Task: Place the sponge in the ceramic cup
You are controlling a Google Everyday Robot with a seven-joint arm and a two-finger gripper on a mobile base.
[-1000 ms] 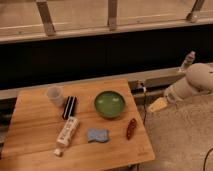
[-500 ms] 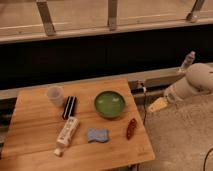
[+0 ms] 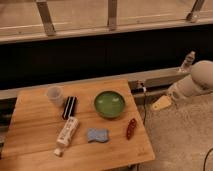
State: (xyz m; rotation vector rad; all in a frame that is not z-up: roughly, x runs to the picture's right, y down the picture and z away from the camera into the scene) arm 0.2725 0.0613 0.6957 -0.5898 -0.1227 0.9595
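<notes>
One camera view, so one pass. Sponge (image 3: 97,135) lies flat on the worktop (image 3: 35,142) near the front edge, approx. 6 o'clock from the green bowl (image 3: 109,104). It is clearly outside the ceramic cup (image 3: 55,95). The cup stands upright at the back-left, approx. 10 o'clock from the sponge and well apart from it. Btw. the two sit a dark oblong block (image 3: 69,107) and a white bottle (image 3: 66,134) lying on its side. The bottle's nearer end is just beside the sponge at 9 o'clock. A dark red item (image 3: 131,128) lies at the sponge's 3 o'clock.

The robot's hand (image 3: 162,103) hangs off the worktop, past its right edge at approx. 3 o'clock from the bowl, holding nothing visible. Whether it is spread or pressed together can't be told.

Risks, as a judgement:
- A reach in from the right passes close to the red item and the bowl. A low path could knock either.
- The sponge is soft and thin, so a shallow pinch may slip or only fold a corner.
- The bottle sits close, so a wide approach could nudge it.
- The cup looks small and light. The sponge may be wider than its mouth, so it could perch on the rim, or a sideways push could tip the cup.
</notes>
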